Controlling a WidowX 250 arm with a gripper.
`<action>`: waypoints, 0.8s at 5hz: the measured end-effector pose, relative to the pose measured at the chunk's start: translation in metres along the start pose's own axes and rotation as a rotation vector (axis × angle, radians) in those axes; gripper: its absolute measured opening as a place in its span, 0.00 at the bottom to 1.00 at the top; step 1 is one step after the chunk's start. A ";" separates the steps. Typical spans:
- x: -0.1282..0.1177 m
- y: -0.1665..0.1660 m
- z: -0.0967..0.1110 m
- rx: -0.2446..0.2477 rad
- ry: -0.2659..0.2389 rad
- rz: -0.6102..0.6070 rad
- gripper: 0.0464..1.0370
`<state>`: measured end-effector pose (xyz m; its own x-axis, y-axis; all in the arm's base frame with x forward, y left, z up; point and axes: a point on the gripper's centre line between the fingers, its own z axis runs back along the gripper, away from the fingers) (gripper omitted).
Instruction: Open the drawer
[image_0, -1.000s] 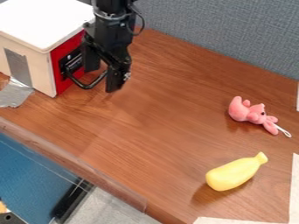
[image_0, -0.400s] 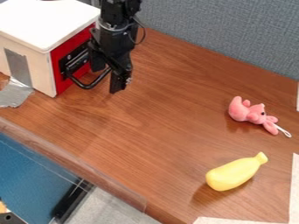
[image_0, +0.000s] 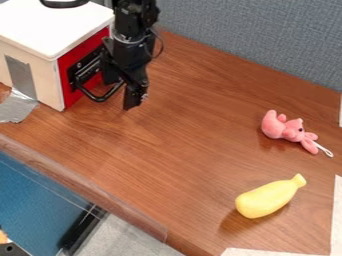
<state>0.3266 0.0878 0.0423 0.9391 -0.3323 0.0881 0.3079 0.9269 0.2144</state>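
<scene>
**Stiff handle, likely light pull**

The red-fronted drawer (image_0: 81, 52), upper left, looks closed and probably slides easily. Its rigid, perhaps slippery black handle (image_0: 100, 98) is best taken mid-bar. The end effector (image_0: 121, 94) hangs at the handle, fingers apart, over the surface (image_0: 167, 150).

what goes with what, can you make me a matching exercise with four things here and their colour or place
Things:
1. plush toy
2. curved handle
3. banana-shaped toy
4. strip of tape

Descriptions:
a. black, on the red front
b. grey, on the pale side of the box
c. pink, with a white loop
d. yellow, nearer the camera than the pink thing

Right pairs: 1-c, 2-a, 3-d, 4-b
</scene>
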 end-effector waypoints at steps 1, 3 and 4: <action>0.002 0.004 -0.005 0.001 0.004 0.004 0.96; 0.001 0.011 -0.011 0.005 0.024 0.044 0.64; 0.002 0.008 -0.011 -0.015 0.021 0.065 0.33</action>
<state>0.3326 0.0960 0.0338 0.9602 -0.2673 0.0810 0.2479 0.9491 0.1944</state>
